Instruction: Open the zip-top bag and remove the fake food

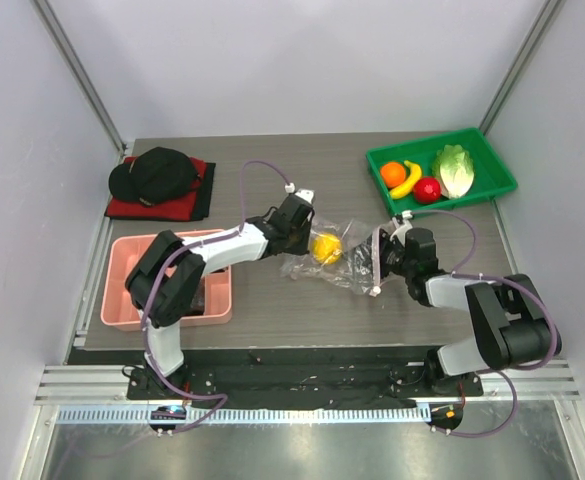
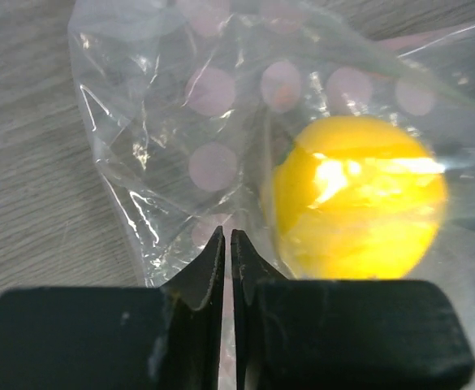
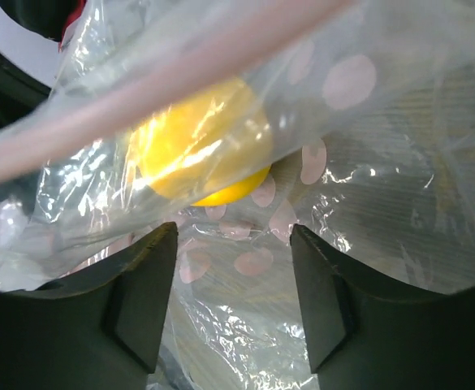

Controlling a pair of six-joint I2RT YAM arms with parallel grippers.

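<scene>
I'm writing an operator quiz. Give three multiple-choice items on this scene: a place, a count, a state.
1. Where is the lemon? A) in the green tray B) inside the zip-top bag C) out of view
2. How many toy foods lie in the green tray? A) four B) two C) six
3. How does the left gripper stand? A) wide open B) out of view C) shut on the zip-top bag
Answers: 1 B, yellow shows through the plastic; 2 A, orange, banana, red fruit, cabbage; 3 C, its jaws meet on the film.
</scene>
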